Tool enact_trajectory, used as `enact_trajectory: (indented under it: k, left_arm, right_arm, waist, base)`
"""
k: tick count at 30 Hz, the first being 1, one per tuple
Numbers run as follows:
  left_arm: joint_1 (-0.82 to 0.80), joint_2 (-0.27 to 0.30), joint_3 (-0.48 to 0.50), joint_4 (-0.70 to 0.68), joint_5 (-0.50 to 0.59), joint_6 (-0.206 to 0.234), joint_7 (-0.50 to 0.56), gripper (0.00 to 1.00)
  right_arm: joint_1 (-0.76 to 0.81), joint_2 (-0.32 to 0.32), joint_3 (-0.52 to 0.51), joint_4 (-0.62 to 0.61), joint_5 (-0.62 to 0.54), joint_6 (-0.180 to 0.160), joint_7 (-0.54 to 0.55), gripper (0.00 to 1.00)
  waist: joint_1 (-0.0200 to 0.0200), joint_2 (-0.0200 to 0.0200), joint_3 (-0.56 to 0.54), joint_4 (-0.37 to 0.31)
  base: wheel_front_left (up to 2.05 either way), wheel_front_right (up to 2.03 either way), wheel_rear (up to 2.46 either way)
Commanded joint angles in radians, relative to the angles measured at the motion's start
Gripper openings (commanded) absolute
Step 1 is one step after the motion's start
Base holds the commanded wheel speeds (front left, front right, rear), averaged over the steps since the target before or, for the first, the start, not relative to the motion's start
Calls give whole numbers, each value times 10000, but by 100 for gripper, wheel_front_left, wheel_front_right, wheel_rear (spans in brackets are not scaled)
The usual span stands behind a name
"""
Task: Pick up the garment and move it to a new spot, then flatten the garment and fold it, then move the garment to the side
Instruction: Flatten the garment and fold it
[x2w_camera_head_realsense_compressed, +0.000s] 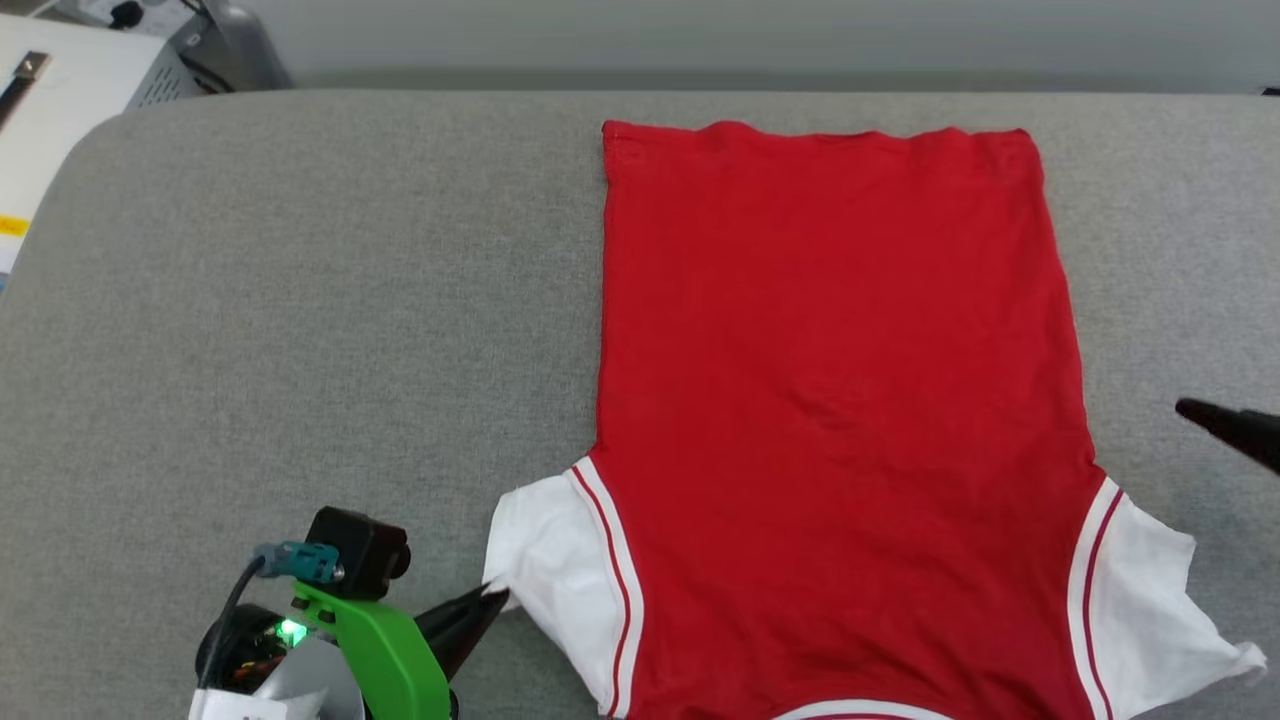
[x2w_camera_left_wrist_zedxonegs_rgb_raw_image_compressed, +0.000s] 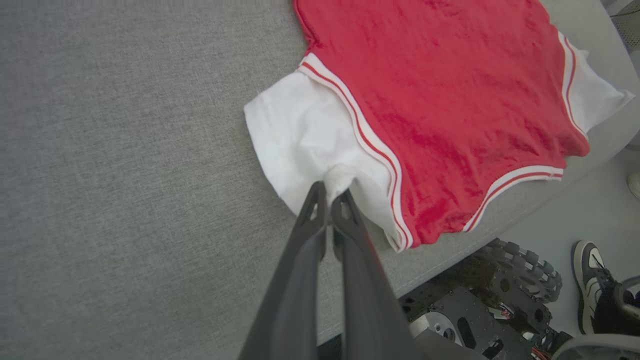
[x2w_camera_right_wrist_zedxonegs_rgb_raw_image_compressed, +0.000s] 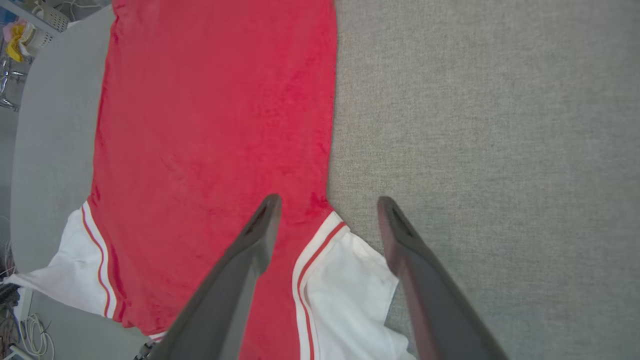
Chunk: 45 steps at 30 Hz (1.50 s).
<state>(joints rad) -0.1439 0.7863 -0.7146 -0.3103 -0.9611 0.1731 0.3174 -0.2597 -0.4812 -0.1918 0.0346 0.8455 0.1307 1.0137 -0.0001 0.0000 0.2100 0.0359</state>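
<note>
The garment (x2w_camera_head_realsense_compressed: 840, 400) is laid flat on counter (x2w_camera_head_realsense_compressed: 300, 300). Left gripper (x2w_camera_left_wrist_zedxonegs_rgb_raw_image_compressed: 327, 195) fingers are closed, 1 white sleeve (x2w_camera_left_wrist_zedxonegs_rgb_raw_image_compressed: 300, 125) pinched at their tips. Right gripper (x2w_camera_right_wrist_zedxonegs_rgb_raw_image_compressed: 328, 202) fingers are spread open, other sleeve (x2w_camera_right_wrist_zedxonegs_rgb_raw_image_compressed: 345, 280) seen between them.

Red garment (x2w_camera_left_wrist_zedxonegs_rgb_raw_image_compressed: 440, 100) spread on grey surface (x2w_camera_left_wrist_zedxonegs_rgb_raw_image_compressed: 125, 150), left tool (x2w_camera_left_wrist_zedxonegs_rgb_raw_image_compressed: 329, 192) pinching its white sleeve (x2w_camera_left_wrist_zedxonegs_rgb_raw_image_compressed: 300, 130), shoe (x2w_camera_left_wrist_zedxonegs_rgb_raw_image_compressed: 590, 280) lower right

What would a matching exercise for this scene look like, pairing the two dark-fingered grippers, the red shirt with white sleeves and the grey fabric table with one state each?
Things:
1. left gripper
2. right gripper
3. red jersey shirt with white short sleeves
4. grey fabric-covered table

States:
A. spread flat, plain red side up
B. jaws open, holding nothing
C. carries the shirt
D. shut on a white sleeve

Pairs: 1-D, 2-B, 3-A, 4-C
</note>
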Motion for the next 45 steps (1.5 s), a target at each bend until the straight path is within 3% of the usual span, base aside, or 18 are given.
enact_trajectory:
  k: [1,10,17,25,34,35,36,45]
  left_arm:
    - [-193,160,61,-244,140,149,63,0]
    - [-679,642,267,-2128,794,793,504,0]
    - [-1087,259,110,-2592,1235,859,435,0]
    - [-1340,-162,-29,-2458,1358,760,275,0]
    - [-1466,-454,-121,-2065,1356,564,50,0]
    - [-1487,-487,-136,-2028,1362,545,34,0]
    - [-1500,-512,-147,-1999,1365,534,23,0]
    - [-1595,-610,-171,-1785,1390,474,-60,0]
  right_arm:
    - [-642,160,-58,-47,-297,0,358,100]
    - [-4999,596,-313,1027,-2619,0,2545,100]
    - [-7072,408,-317,2185,-3939,0,2945,100]
    - [-8139,253,-198,3332,-4849,0,2666,100]
    - [-8173,202,214,3996,-5112,0,2415,100]
    - [-8128,193,226,4055,-5098,0,2372,37]
    - [-8085,206,223,4128,-5082,0,2403,0]
    - [-7759,-120,350,4248,-5090,0,2400,0]
  waist:
    - [1,0,1078,474]
    - [1,0,3171,1304]
    - [1,0,4195,1912]
    - [1,0,4628,2264]
    - [1,0,4691,2424]
    - [1,0,4693,2439]
    - [1,0,4687,2443]
    - [1,0,4485,2412]
  base:
    - [0,0,0]
    - [0,0,0]
    - [0,0,0]
    - [0,0,0]
    - [0,0,0]
    - [0,0,0]
    - [0,0,0]
    - [0,0,0]
